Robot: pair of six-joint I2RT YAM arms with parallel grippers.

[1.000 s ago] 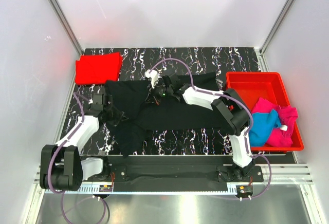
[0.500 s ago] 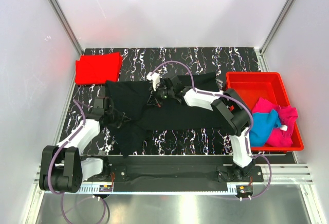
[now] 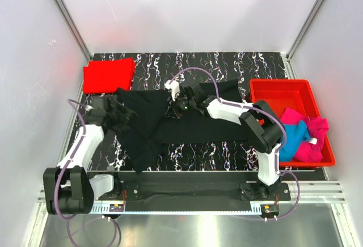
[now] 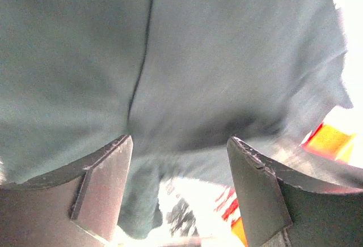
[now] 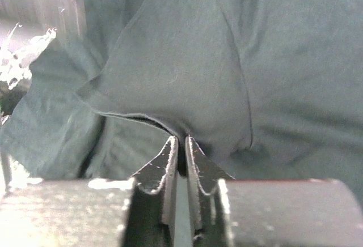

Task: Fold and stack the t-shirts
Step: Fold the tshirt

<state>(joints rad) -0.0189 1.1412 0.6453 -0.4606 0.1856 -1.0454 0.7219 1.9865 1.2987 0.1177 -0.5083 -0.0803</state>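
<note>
White walls, metal corner posts — black marbled tabletop.

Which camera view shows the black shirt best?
The top external view: it shows nearly the whole black shirt lying on the table. The left wrist view shows only a blurred patch beyond the open left tool; the right wrist view shows a fold pinched in the right tool.

You see a marbled table carrying a black shirt spread beneath both jaws, a folded red shirt beyond the left jaws, and a bin well right of the right jaws.
</note>
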